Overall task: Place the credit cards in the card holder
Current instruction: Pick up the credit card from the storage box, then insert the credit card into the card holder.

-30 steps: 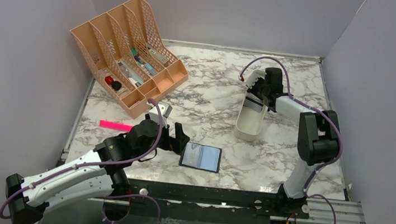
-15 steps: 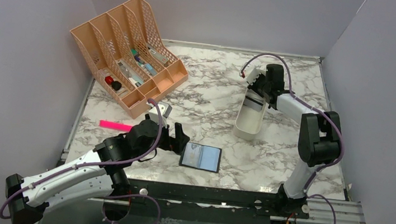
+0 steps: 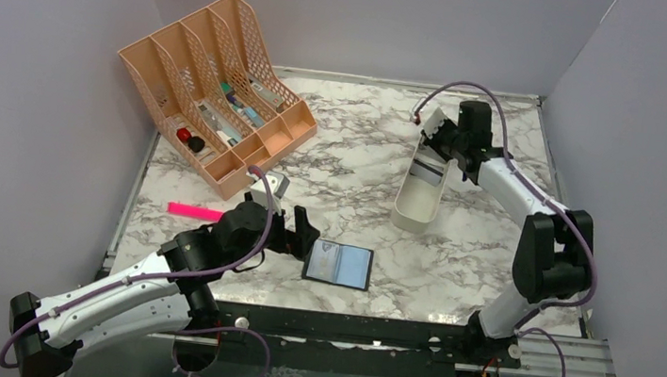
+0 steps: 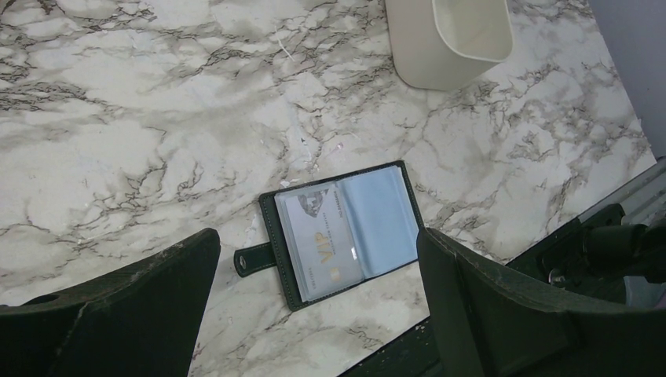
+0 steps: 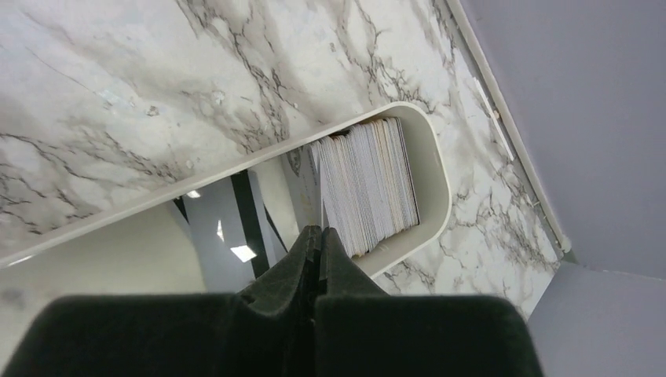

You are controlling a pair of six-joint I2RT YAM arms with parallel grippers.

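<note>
Card-picking is looking like the step in hand. The right tool [image 5: 318,232] is hanging clenched, tips pressed together, over the far end of the white tray [image 5: 437,182]. It is sitting right at the near edge of the credit cards [image 5: 369,182], which are standing on edge in a tight stack against the tray's rounded end. Doing this well is probably calling for the jaws to part first, then for one tip to slip behind the outermost card so that only one is coming away.

The left tool [image 3: 299,232] is hovering released, jaws spread wide, above the card holder [image 4: 345,232]. That holder is lying open on the marble counter [image 4: 118,118], well apart from the tray, with a VIP card [image 4: 322,253] showing in its left sleeve.

The clenched tips are pinching a card edge: the wrist view is showing it, though the top view is too small.
</note>
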